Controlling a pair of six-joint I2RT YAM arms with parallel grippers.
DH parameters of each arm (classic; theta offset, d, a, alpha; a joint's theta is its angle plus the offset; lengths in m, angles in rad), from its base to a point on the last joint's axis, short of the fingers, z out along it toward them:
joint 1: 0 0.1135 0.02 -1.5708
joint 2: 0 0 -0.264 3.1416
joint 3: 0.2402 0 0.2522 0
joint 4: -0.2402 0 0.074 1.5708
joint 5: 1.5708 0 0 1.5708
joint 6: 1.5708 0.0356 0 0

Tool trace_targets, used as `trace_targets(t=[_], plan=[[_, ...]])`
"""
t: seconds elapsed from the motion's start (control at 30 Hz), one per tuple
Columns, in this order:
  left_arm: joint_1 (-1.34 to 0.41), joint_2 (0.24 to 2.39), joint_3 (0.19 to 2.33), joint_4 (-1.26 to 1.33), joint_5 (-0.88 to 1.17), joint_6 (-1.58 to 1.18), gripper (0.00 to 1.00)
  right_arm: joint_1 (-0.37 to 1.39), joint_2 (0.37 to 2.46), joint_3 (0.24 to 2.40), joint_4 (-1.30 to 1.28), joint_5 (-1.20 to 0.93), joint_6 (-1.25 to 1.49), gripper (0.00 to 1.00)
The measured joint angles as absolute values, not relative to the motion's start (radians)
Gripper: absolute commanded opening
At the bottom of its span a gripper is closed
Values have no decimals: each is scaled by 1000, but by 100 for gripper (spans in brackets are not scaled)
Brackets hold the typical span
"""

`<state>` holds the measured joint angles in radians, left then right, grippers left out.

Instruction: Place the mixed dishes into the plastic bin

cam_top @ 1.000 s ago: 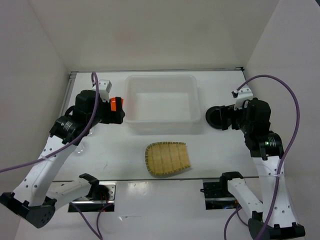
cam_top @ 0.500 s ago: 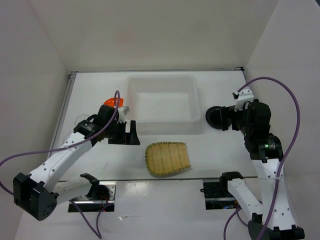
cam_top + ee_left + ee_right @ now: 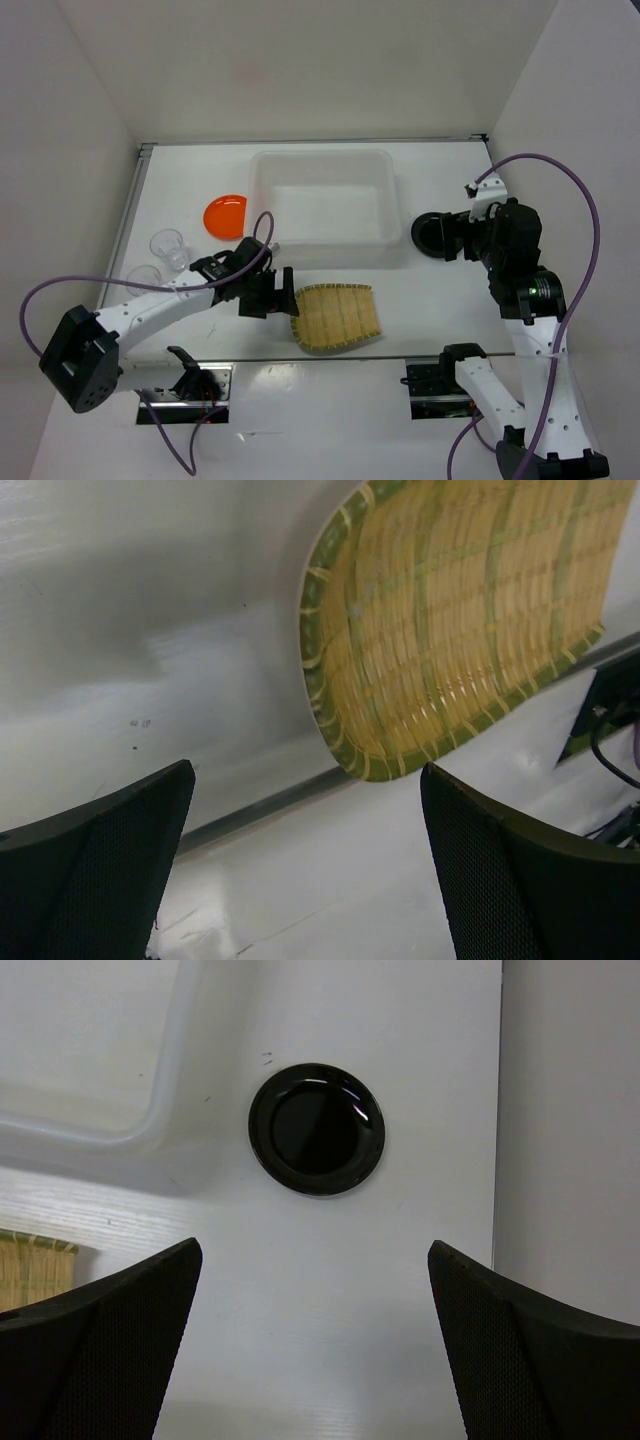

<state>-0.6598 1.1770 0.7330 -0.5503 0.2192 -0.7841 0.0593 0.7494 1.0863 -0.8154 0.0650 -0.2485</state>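
Observation:
The tan woven tray (image 3: pixel 337 317) lies flat in front of the plastic bin (image 3: pixel 322 158), which has nothing in it. My left gripper (image 3: pixel 279 294) is open just left of the tray's rounded edge (image 3: pixel 450 620), and nothing is between its fingers (image 3: pixel 120 860). The orange plate (image 3: pixel 225 214) lies left of the bin. Two clear cups (image 3: pixel 169 245) (image 3: pixel 143 278) stand near the left edge. The black plate (image 3: pixel 422 236) sits right of the bin. My right gripper (image 3: pixel 447 240) hovers open over it; in the right wrist view the plate (image 3: pixel 317 1128) is ahead of the open fingers (image 3: pixel 110 1340).
White walls close in the table on the left, back and right (image 3: pixel 570 1110). A metal seam (image 3: pixel 320 360) crosses the table in front of the tray. The arm bases (image 3: pixel 190 380) (image 3: pixel 440 385) sit at the near edge.
My left arm swung away from the orange plate and down to the tray's left edge, uncovering the plate and cups. The right arm has barely moved.

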Motion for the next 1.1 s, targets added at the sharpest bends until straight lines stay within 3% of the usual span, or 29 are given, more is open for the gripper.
trace_targets(t=[0.6, 0.87, 1.0, 1.03, 1.1], plan=[[-708, 1406, 720, -287, 199, -793, 100, 59, 751, 1086, -816, 97, -261, 98], [-720, 1431, 665, -163, 253, -796, 93, 59, 751, 1085, -815, 126, -285, 98], [-727, 1470, 661, -81, 287, -804, 78, 59, 751, 1077, -813, 138, -294, 98], [-727, 1479, 660, -63, 297, -810, 64, 59, 751, 1073, -813, 142, -297, 98], [-728, 1501, 654, -32, 298, -815, 50, 59, 751, 1070, -814, 146, -304, 98]])
